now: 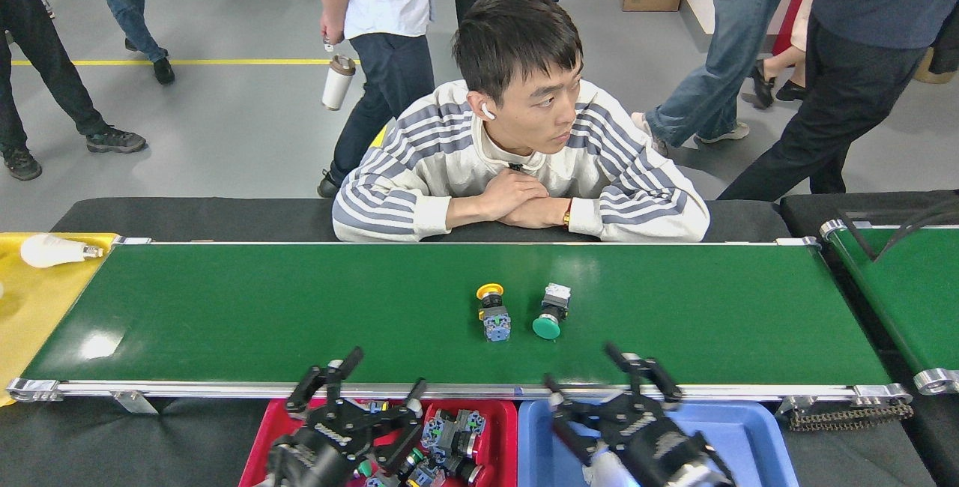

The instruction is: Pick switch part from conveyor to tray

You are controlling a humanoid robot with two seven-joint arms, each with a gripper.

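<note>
Two switch parts lie mid-belt on the dark-green conveyor (225, 307): one yellow-capped (493, 312), one green-capped (551, 312). Near its front rail my left gripper (377, 376) is open and empty over the red tray (504, 442), which holds several switch parts (449, 434). To the right, my right gripper (581, 367) is open with nothing between its fingers. It hovers above the left end of the blue tray (749, 434), just short of the rail. Both grippers are apart from the parts on the belt.
A person in a striped sweater (517, 172) leans folded arms on the table's far edge behind the belt. A yellow surface with a light bulb (52, 250) lies at the left. A second green belt (899, 285) is at the right. Other people walk behind.
</note>
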